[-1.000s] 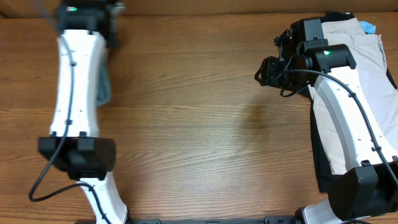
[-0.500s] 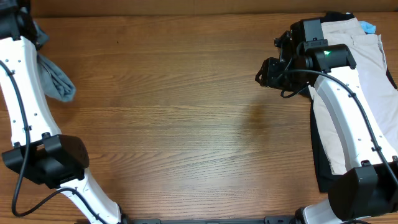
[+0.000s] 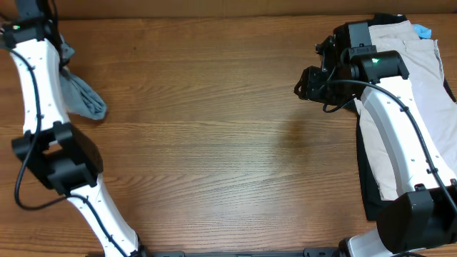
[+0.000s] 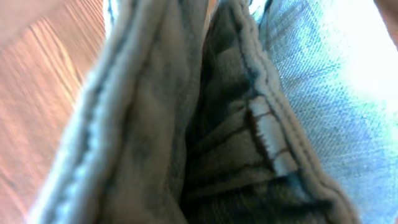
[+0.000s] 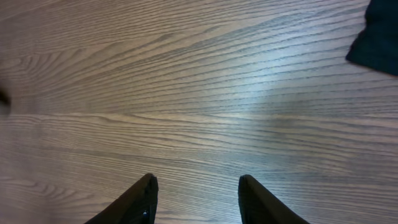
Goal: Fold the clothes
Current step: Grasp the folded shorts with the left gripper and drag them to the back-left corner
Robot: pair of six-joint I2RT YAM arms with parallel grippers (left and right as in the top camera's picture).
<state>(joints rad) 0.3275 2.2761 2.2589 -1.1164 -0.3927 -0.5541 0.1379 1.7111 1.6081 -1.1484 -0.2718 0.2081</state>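
Observation:
The light-blue denim shorts (image 3: 84, 100) hang bunched from my left gripper (image 3: 43, 18) at the far left back of the table. Their lower end rests on the wood. In the left wrist view the denim (image 4: 323, 93) fills the frame, with a seam and a belt loop (image 4: 267, 134) close up, and it hides the fingers. My right gripper (image 3: 303, 82) is open and empty over bare wood at the right back, well apart from the shorts. Its two dark fingertips (image 5: 196, 199) show in the right wrist view.
Beige shorts (image 3: 421, 64) lie at the right edge under my right arm, on top of a black garment (image 3: 368, 185). A corner of the black garment (image 5: 376, 37) shows in the right wrist view. A small blue item (image 3: 423, 31) lies at the back right corner.
My left arm swung from left of centre to the far left edge, then slightly back right, and the denim shorts went with it. The right arm has not moved.

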